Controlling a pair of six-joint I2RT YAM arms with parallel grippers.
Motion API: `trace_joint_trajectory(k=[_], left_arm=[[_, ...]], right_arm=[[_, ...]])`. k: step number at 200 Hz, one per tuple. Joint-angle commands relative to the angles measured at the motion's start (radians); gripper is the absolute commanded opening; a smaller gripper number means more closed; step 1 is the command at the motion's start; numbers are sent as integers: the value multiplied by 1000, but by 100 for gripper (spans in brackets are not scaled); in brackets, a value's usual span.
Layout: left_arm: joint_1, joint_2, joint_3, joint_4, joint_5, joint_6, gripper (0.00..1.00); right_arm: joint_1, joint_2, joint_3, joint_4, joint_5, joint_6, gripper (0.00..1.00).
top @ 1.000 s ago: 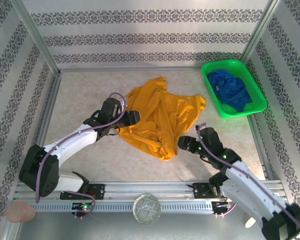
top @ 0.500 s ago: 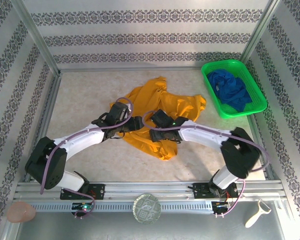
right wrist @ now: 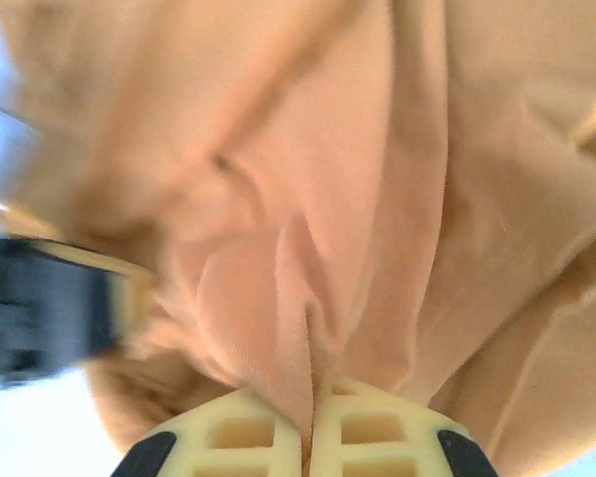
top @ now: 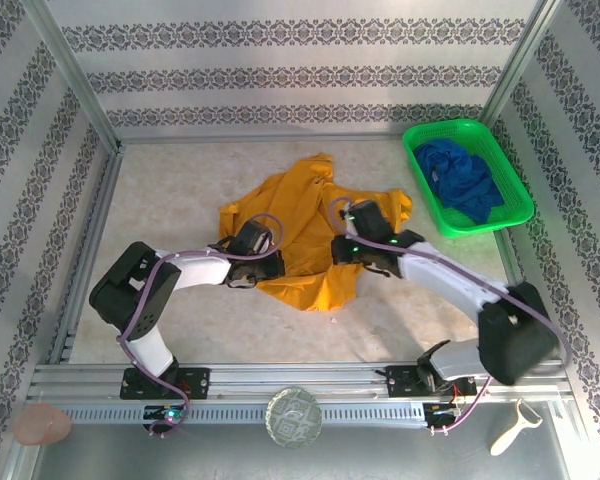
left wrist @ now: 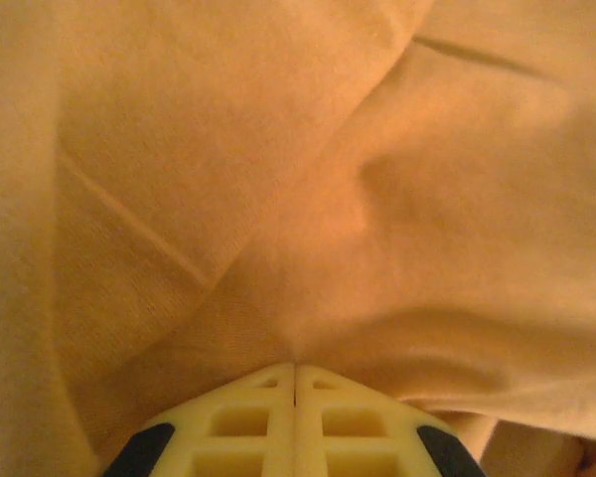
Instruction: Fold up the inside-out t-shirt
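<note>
t-shirt (top: 305,215): crumpled heap mid table (top: 170,190), no clean fold visible
left gripper (left wrist: 294,376): jaws fully together at heap's near-left edge; can't tell if cloth is caught
right gripper (right wrist: 311,402): closed, pinching a ridge of shirt cloth, right side
progress: early; 0 folds done, flattening and folding left
basket (top: 472,227): far right, blue garment (top: 460,180) inside

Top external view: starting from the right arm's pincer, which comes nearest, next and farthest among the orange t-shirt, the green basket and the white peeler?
1. orange t-shirt, mid-table, pinched in the right pincer.
2. green basket, back right corner.
3. white peeler, near right corner, off the table mat.
</note>
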Motion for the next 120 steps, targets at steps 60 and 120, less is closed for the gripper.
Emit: trace_joint_trajectory(k=[60, 120], left_arm=[[-14, -257, -53, 52, -42, -8, 36], [-68, -391, 84, -63, -30, 246, 63]], right_arm=[[-160, -122, -151, 614, -680, 223, 0], [-163, -122, -132, 621, -729, 224, 0]])
